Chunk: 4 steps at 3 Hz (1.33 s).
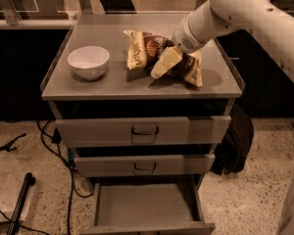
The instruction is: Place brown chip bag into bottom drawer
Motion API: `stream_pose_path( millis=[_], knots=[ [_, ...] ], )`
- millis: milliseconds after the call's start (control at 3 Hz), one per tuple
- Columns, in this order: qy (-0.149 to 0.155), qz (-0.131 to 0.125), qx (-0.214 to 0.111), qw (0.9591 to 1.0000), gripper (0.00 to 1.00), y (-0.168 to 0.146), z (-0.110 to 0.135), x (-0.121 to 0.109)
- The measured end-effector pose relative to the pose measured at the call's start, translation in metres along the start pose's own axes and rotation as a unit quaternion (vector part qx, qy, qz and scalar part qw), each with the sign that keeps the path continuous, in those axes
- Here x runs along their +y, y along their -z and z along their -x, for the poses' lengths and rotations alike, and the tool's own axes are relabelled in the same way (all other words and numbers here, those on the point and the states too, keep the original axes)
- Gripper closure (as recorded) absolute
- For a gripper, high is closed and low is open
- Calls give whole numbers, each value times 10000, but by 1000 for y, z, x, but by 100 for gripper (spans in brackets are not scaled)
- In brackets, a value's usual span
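The brown chip bag (143, 47) lies on the grey cabinet top (112, 84), right of centre, with cream-yellow ends and a dark brown middle. My gripper (160, 66) hangs from the white arm that comes in from the upper right. It is down over the middle of the bag, at the bag's front edge, and hides part of it. The bottom drawer (142, 205) is pulled open below, and its plain grey inside holds nothing.
A white bowl (88, 61) stands on the left of the cabinet top. The two upper drawers (144, 130) are shut. Black cables (54, 141) and a dark pole (20, 199) lie on the floor at the left. A black bag (232, 141) leans at the cabinet's right side.
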<state>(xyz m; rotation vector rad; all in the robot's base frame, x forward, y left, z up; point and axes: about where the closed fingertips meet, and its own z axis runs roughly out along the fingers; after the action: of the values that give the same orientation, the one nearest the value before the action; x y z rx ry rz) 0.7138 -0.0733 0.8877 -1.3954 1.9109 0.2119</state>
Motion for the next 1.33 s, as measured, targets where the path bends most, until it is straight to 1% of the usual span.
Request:
stream_pose_path(
  millis=[333, 1333],
  knots=[
    [86, 158, 24, 9998, 16, -20, 3, 7],
    [86, 159, 24, 9998, 86, -20, 3, 7]
  ],
)
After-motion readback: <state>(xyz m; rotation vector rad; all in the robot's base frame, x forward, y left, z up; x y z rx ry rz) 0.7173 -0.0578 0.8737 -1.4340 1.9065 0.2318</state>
